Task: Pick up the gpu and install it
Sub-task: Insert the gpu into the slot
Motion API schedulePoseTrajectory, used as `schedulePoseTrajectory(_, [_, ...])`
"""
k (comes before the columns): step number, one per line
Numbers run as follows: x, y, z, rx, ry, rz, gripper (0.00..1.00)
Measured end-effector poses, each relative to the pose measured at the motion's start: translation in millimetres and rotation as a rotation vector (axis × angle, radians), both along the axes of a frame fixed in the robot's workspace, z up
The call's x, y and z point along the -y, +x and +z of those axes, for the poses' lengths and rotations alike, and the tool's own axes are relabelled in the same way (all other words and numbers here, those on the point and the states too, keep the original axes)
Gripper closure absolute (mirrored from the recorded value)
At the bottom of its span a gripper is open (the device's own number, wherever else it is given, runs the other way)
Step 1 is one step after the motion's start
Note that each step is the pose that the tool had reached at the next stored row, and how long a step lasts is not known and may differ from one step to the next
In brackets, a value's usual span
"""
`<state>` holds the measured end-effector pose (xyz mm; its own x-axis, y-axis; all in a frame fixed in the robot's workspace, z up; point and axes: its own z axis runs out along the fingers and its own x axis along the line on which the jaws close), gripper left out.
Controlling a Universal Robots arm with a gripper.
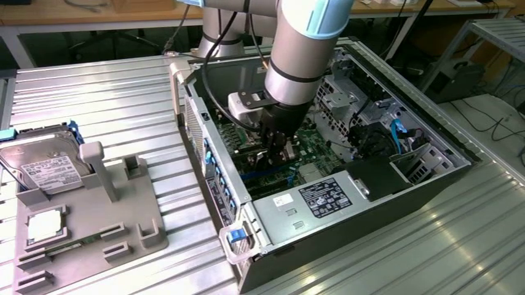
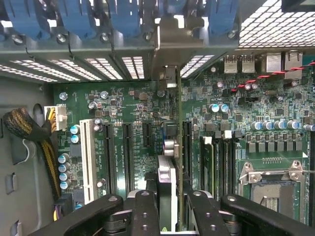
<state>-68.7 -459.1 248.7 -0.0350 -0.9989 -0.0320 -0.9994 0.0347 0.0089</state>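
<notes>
One tool [image 1: 277, 157] vertical, astride gpu [image 2: 167, 172]

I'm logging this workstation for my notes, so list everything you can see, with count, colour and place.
gpu: one, dark, edge-on above the motherboard slots
motherboard: one, green, inside the case
case: one, black, open, on the table
power supply: one, silver, in the case
hard drive: one, silver with a white label, in the fixture
CPU chip: one, silver, in the fixture
fixture: one, grey, at the exterior view's left
table: one, ribbed silver metal
arm: one, grey, reaching into the case
gripper: one, black, shut on the gpu
</notes>
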Motion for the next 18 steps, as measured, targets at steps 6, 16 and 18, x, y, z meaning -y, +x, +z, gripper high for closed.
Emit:
schedulePoseTrajectory(6, [0.1,-0.6,-0.7,0.0000,-0.0276,-0.010,0.72])
schedulePoseTrajectory(16, [-1.1,1.0,-0.8,0.0000,-0.0362,-0.014,0.72])
schedulePoseTrajectory(18, [-2.1,1.2,-0.8,0.0000,-0.0362,-0.014,0.72])
